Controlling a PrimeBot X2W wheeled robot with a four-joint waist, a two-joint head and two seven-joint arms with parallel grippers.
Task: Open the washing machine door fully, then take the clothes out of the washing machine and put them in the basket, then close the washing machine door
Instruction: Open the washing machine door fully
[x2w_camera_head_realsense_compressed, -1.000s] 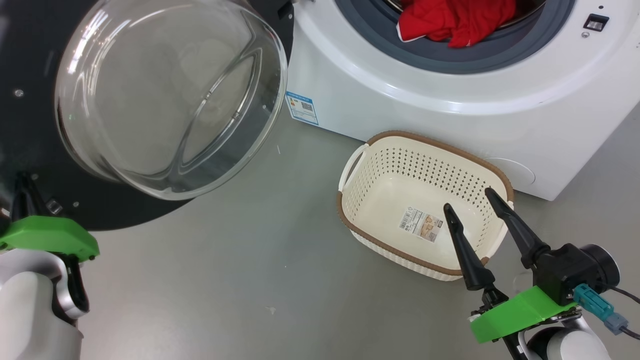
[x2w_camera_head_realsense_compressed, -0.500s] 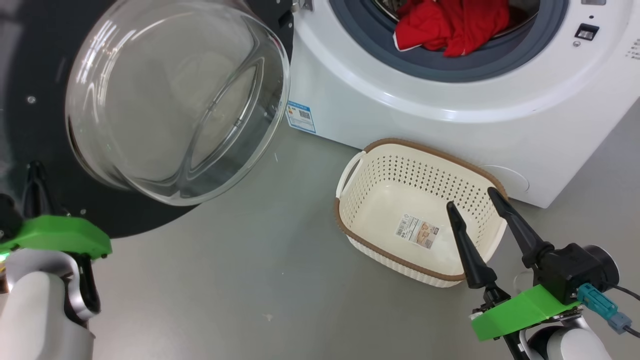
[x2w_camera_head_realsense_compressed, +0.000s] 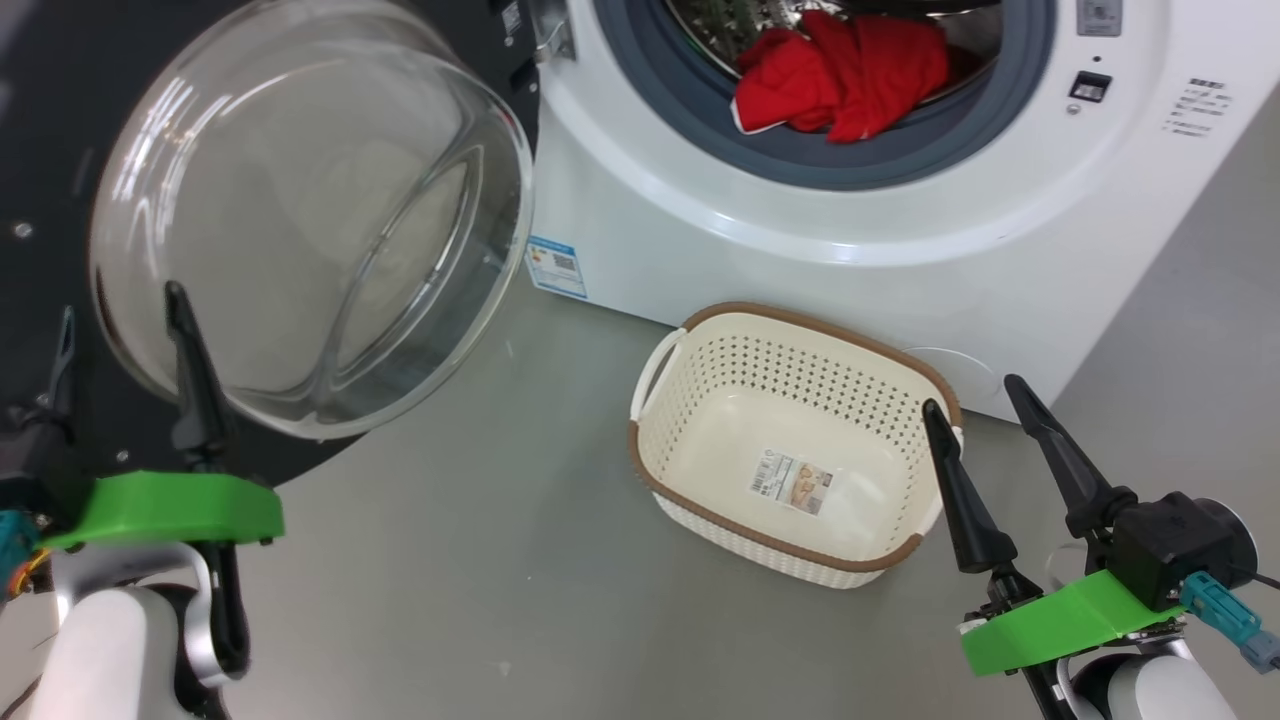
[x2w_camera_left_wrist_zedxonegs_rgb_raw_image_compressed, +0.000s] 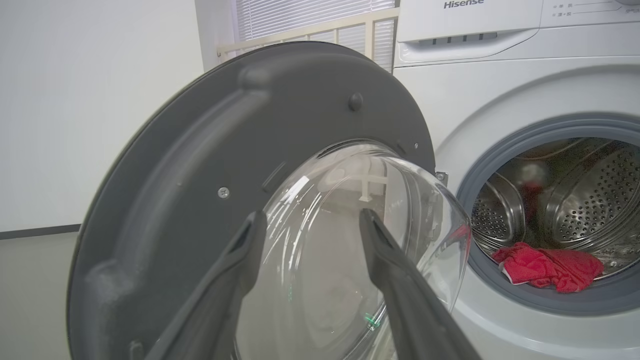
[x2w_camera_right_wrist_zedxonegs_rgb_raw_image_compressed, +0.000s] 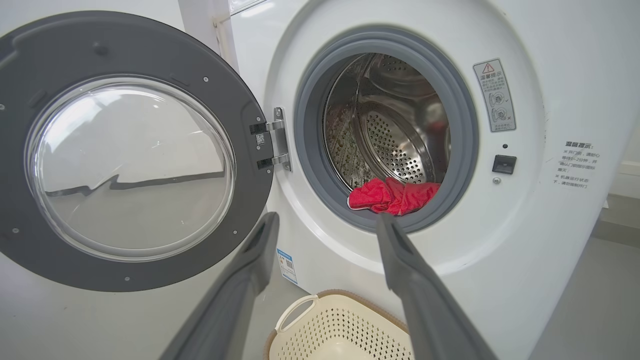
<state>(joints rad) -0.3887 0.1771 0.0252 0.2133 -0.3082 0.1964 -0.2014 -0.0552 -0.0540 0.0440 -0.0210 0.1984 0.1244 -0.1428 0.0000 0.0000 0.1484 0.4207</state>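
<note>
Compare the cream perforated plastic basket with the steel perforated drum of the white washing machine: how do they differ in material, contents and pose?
Material: the basket is cream plastic with a brown rim; the drum is shiny steel.
Contents: the basket holds just a label sticker; the drum holds the red clothes.
Pose: the basket opens upward on the floor; the drum opens sideways.
Both have perforated walls.

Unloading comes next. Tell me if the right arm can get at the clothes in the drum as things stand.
Probably yes. The washing machine door is swung wide aside, the clothes lie at the front lip of the drum with nothing before them, and the right gripper is open, aimed that way.
</note>
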